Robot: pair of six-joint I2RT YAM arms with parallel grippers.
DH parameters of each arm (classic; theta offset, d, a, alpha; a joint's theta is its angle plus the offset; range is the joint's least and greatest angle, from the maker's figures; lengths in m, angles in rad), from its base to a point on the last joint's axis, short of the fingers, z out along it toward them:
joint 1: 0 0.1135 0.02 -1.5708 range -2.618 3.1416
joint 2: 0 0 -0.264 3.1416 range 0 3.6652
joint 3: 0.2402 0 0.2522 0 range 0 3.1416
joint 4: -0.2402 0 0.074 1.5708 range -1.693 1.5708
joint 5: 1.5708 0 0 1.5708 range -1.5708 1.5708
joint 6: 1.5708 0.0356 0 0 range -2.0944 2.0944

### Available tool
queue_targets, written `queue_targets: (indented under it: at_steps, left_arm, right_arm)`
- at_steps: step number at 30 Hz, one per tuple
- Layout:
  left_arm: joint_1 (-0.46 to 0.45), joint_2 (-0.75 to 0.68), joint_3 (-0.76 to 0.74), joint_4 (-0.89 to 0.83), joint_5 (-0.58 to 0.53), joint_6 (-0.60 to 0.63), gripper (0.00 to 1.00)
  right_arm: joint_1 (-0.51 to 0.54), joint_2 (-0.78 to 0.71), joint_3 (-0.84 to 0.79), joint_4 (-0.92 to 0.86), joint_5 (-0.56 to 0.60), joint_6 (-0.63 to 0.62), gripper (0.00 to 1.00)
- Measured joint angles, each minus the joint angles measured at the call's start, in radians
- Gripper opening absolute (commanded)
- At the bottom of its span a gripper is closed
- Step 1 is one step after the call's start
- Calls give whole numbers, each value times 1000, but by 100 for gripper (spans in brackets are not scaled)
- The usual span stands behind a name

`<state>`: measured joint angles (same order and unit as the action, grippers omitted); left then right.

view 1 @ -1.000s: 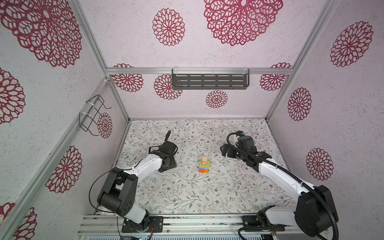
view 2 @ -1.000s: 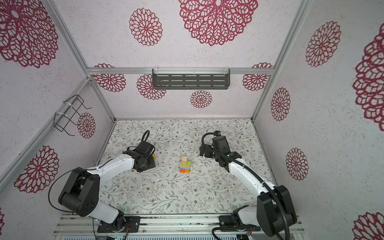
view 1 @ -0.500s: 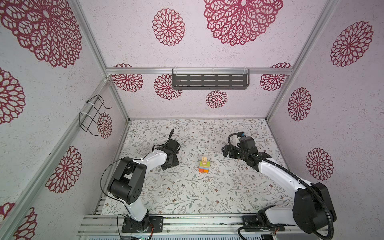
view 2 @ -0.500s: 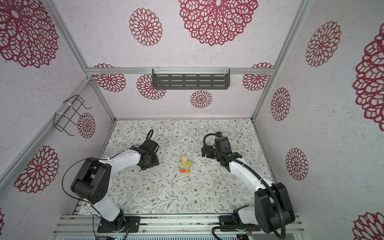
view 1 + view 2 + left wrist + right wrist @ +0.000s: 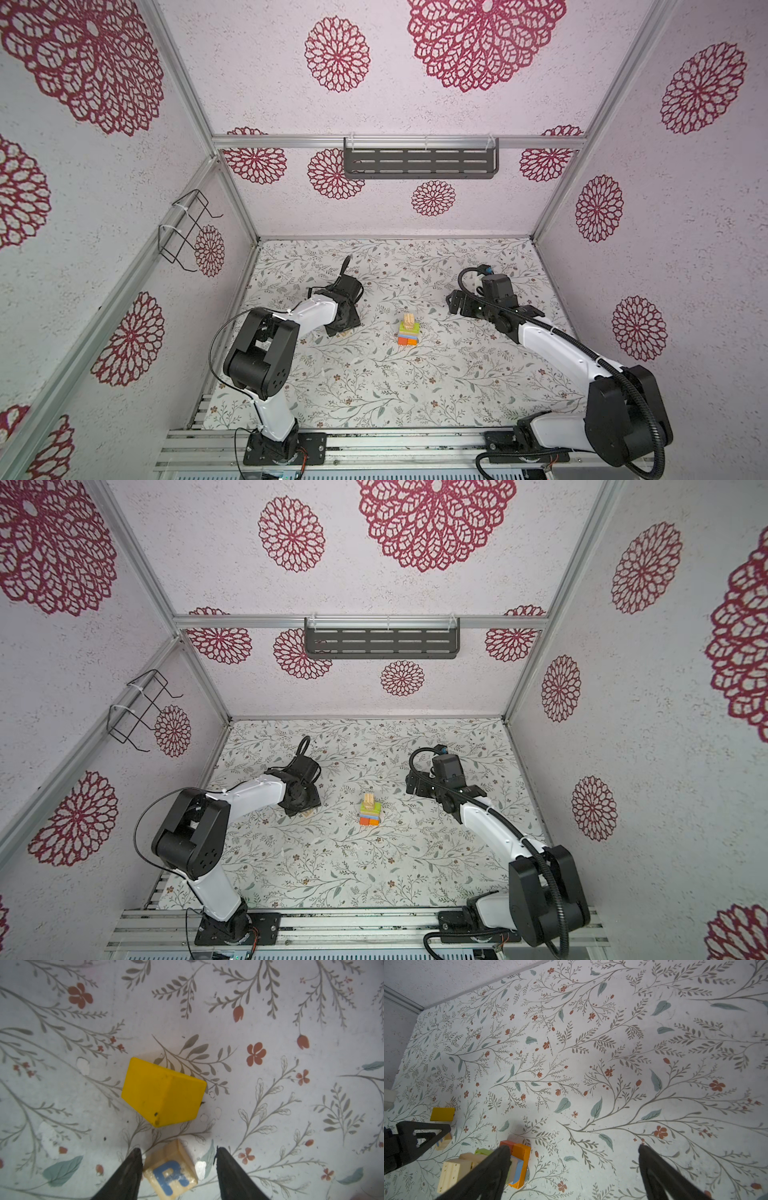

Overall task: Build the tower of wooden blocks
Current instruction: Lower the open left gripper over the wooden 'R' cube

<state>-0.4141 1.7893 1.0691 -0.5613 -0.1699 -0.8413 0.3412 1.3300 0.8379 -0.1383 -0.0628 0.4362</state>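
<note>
The tower [image 5: 408,332] stands upright near the middle of the counter [image 5: 374,395]. Red and orange blocks form its base, blue and green layers sit above them, and tan wood is on top. Neither arm touches it.

The left pincer [image 5: 177,1151] is low over the counter at the tower's 9 o'clock, well apart from it. Its jaws are apart and straddle a tan cube [image 5: 170,1174] with a blue R on its upper face. The cube rests on the counter, turned corner-on to the jaws. One finger is against or just beside the cube's side. The other stands clear of it, with bare counter showing in the gap. Just past the fingertips lies the yellow roof piece [image 5: 164,1091], with two of its faces meeting in an edge that points up at the camera. It is near the cube but not touching it.

The right pincer [image 5: 574,1147] hangs at the tower's 2 o'clock, its jaws spread wide with only counter between them. In the right wrist view one finger covers part of the tower. Both top views show the two apart.
</note>
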Motion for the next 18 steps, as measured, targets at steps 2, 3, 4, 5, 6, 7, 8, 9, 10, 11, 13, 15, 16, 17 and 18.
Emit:
queue_targets:
  at_steps: [2,3,4,5,6,7,8,9,10,11,13,15,16,17,18]
  left_arm:
    - [0,6,4,0,0,0,58]
    - [0,10,7,0,0,0,58]
    - [0,13,8,0,0,0,57]
    - [-2,17,10,0,0,0,57]
    - [-3,21,11,0,0,0,57]
    - [-5,24,14,0,0,0,57]
    - [-7,31,20,-1,0,0,56]
    - [-12,39,29,-2,0,0,56]
    - [-16,45,39,-2,0,0,56]
    - [-21,53,52,-3,0,0,56]
    - [-32,65,77,-3,-1,0,55]
    - [-42,70,97,-3,-1,0,54]
    - [-45,70,102,-3,-2,0,54]
    - [-48,70,106,-3,-3,0,54]
    - [-50,70,108,-3,-5,0,54]
  right_arm:
    - [-2,0,0,0,-3,0,99]
    - [-2,0,0,1,-5,0,99]
    - [-2,0,-1,3,-7,0,99]
    - [-2,0,-1,3,-12,0,99]
    - [-3,0,-1,3,-14,0,99]
    - [-3,0,-1,3,-16,0,99]
    - [-3,0,-1,3,-18,0,99]
    - [-3,0,-1,3,-20,0,99]
    - [-3,0,-1,3,-21,0,99]
    - [-3,0,-1,3,-21,0,99]
    - [-3,0,-1,3,-21,0,99]
    - [-3,0,-1,3,-21,0,99]
    - [-3,0,-1,3,-21,0,99]
    - [-3,0,-1,3,-21,0,99]
    - [-3,0,-3,4,-21,0,99]
